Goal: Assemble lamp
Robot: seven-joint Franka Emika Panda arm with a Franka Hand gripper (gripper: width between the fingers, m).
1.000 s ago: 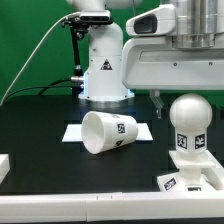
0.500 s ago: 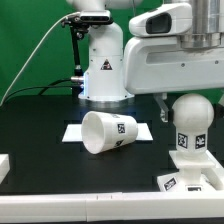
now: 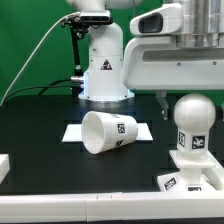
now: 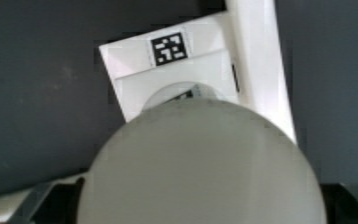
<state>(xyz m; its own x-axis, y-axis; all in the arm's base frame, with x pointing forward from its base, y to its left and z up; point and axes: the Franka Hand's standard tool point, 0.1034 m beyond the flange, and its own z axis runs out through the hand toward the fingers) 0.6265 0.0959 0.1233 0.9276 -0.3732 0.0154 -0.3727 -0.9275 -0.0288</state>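
White bulb [image 3: 190,112] stands upright in the base [image 3: 202,172] at the exterior view's right, fingers [image 3: 158,100] closed about it and gripping it, with the shade [image 3: 108,132] lying sideways on the tabletop [image 3: 40,135].

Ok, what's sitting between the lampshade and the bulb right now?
Nothing stands there: in the exterior view only a corner of the marker board and bare black table separate the shade from the bulb.
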